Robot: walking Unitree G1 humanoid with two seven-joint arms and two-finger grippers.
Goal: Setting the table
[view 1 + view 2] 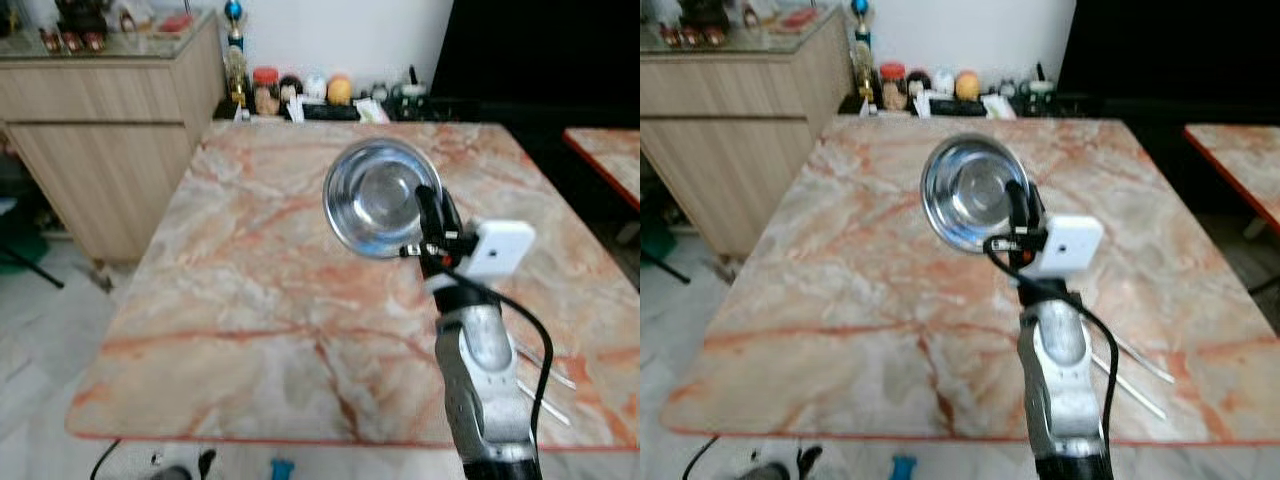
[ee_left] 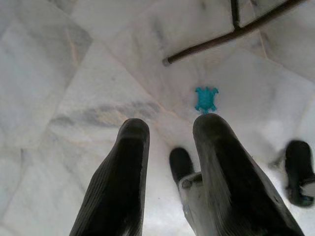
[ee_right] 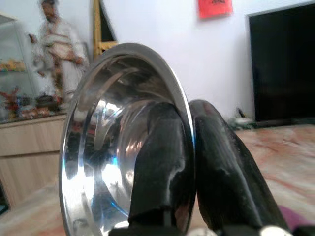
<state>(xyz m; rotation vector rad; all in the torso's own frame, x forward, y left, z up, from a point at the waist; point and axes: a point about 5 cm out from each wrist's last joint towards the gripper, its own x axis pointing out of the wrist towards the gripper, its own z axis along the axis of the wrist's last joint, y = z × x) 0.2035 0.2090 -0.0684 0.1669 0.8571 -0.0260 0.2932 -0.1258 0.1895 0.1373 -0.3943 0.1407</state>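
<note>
- The step in hand looks like carrying a dish to its place: the right gripper holds a steel bowl up over the marble desk, near the centre of the eye views and a little toward the upper right.
- The bowl is tipped up on edge, its hollow turned toward the head camera, and it appears to hang clear of the desk (I cannot tell for certain that no part of it touches).
- In the right wrist view the two fingers are closed on the bowl's rim, one inside the hollow and one against the outer wall.
- The right arm rises from the lower right of the frame and reaches forward over the near desk edge, with a white wrist camera just behind the fingers.
- Two metal utensils lie on the desk at the lower right, just beside the arm.
- The next move, as I judge it, calls for turning the wrist so the bowl sits level, lowering it onto the desk near the utensils, then releasing the rim.
- The left gripper hangs idle over the pale floor, its fingers parted and holding nothing; a small teal thing lies on the floor beyond them.
</note>
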